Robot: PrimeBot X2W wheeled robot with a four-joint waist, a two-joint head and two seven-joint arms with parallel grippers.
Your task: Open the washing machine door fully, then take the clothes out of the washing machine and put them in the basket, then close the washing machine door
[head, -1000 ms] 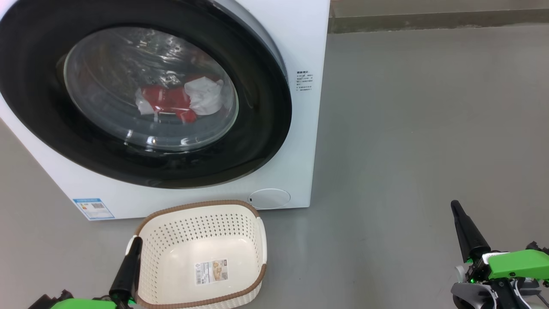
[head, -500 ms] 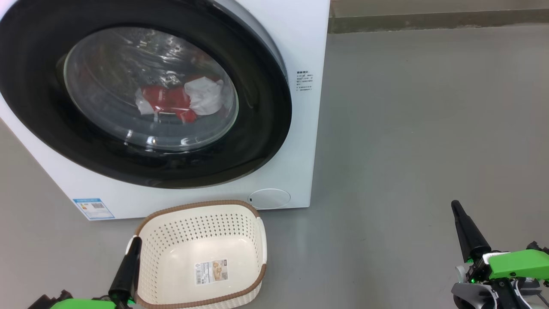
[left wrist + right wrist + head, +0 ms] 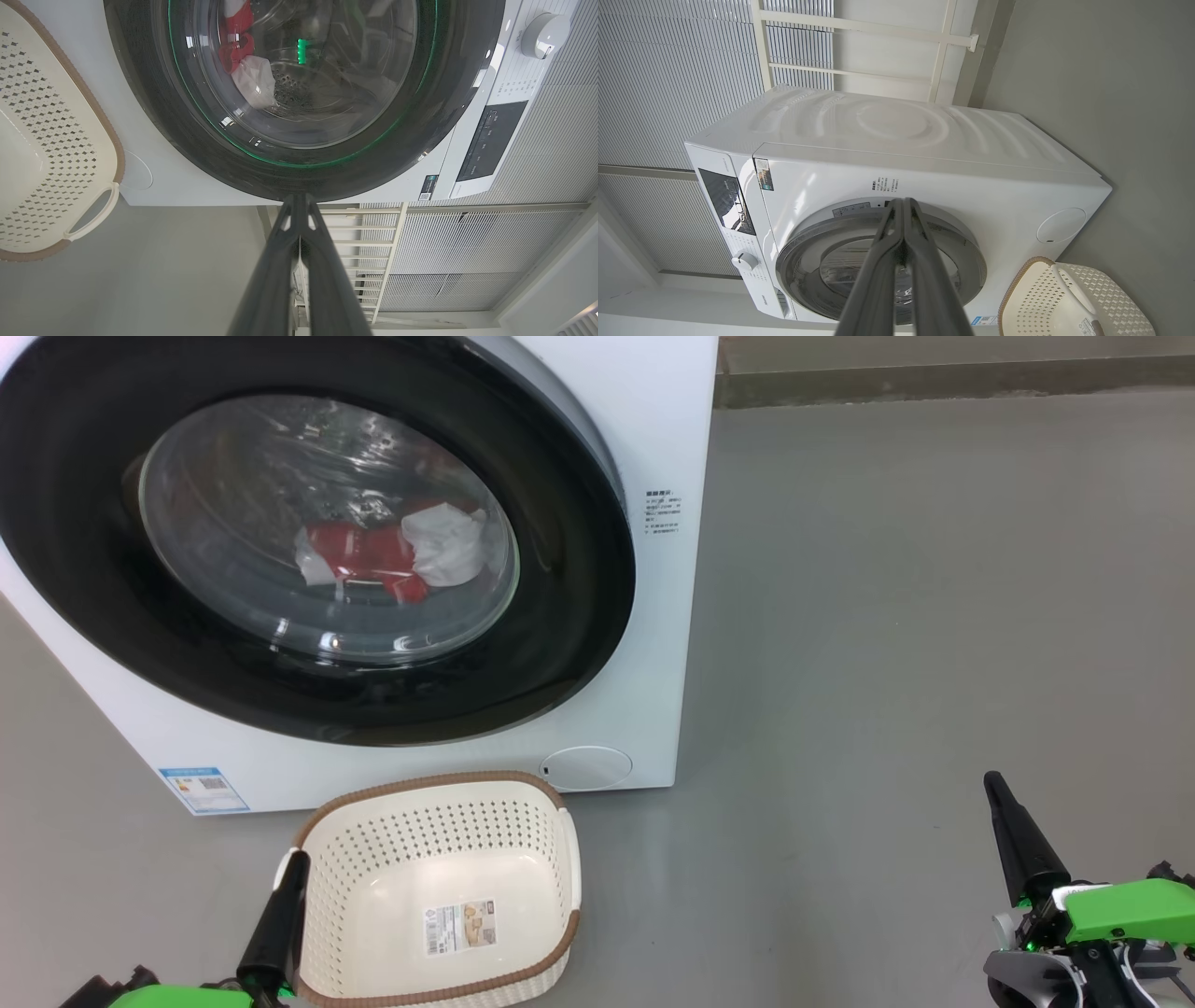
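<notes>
The washing machine (image 3: 658,644) stands on the grey floor (image 3: 887,616) with its door (image 3: 569,616) shut flat against the white front. Through the door's bulging glass the clothes (image 3: 373,555) show low in the drum, a red bundle with a white piece (image 3: 448,546) against its right side. The basket (image 3: 425,778) sits on the floor just in front of the machine, below the door's lower edge, upright and holding nothing but the paper label (image 3: 459,926) on its bottom. A small blue sticker (image 3: 203,790) is on the machine's lower left corner and a round cap (image 3: 585,768) on its lower right, just behind the basket's far rim.

The left gripper (image 3: 298,859) rises at the lower left of the head view, its two dark fingers pressed together with nothing between them; its tip shows against the basket's left rim, and whether it touches cannot be told. In its own wrist view the closed fingers point at the edge of the door's black rim, with the basket off to one side. The right gripper (image 3: 992,784) is at the lower right, over bare floor and well apart from machine and basket, fingers likewise pressed tight and holding nothing – in its wrist view they point toward the door from a distance
</notes>
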